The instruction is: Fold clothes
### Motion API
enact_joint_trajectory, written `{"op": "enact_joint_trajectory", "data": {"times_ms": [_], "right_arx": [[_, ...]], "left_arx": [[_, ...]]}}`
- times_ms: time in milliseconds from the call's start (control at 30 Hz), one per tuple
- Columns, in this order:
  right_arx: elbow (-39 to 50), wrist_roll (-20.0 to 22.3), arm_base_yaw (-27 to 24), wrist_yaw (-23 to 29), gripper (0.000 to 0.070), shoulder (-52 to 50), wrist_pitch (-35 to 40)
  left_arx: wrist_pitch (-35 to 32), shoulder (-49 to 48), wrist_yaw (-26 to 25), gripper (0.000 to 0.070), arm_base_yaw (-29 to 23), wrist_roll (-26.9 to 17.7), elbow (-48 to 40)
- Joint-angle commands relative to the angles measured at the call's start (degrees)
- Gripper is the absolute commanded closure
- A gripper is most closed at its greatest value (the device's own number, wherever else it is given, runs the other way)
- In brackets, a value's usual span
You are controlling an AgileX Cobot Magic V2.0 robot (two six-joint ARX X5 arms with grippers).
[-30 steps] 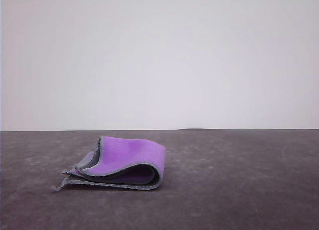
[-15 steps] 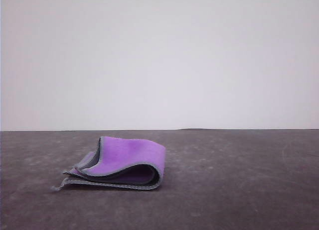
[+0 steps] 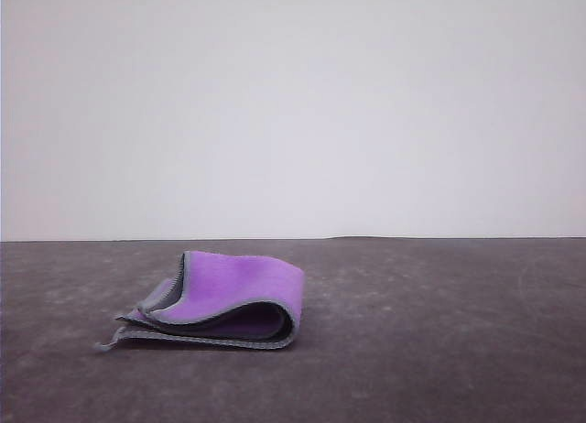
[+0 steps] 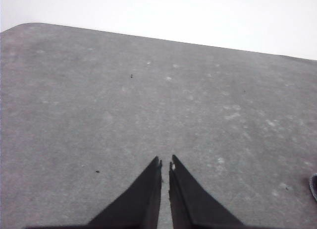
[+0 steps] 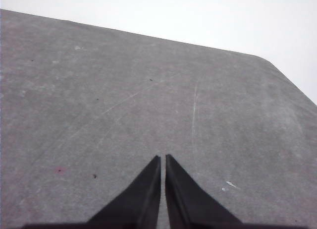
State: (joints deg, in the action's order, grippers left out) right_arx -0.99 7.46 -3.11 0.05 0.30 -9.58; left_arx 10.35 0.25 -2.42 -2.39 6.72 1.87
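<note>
The clothes point(image 3: 224, 299) lie folded on the dark grey table point(image 3: 439, 350), left of centre in the front view: a small cloth, bright purple face up, charcoal inside, light grey hem along the curled front edge. A sliver of its hem point(image 4: 314, 187) shows at the edge of the left wrist view. My left gripper point(image 4: 165, 163) is shut over bare table, with nothing between its black fingers. My right gripper point(image 5: 163, 157) is shut too, over bare table away from the cloth.
A plain white wall point(image 3: 293, 112) rises behind the table's far edge. The tabletop point(image 5: 124, 105) bears faint scratches and small specks. Its rounded corners show in both wrist views.
</note>
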Motion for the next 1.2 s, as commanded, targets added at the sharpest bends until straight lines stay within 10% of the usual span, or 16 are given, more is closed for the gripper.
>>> {"op": "enact_joint_trajectory", "data": {"times_ms": [0, 1167], "right_arx": [[0.3, 0.1, 0.0, 0.0, 0.0690, -0.1, 0.7], [0.3, 0.1, 0.0, 0.0, 0.0690, -0.1, 0.7]], "left_arx": [[0.3, -0.1, 0.1, 0.0684, -0.2, 0.0, -1.1], [0.3, -0.1, 0.1, 0.0684, -0.2, 0.0, -1.1]]}}
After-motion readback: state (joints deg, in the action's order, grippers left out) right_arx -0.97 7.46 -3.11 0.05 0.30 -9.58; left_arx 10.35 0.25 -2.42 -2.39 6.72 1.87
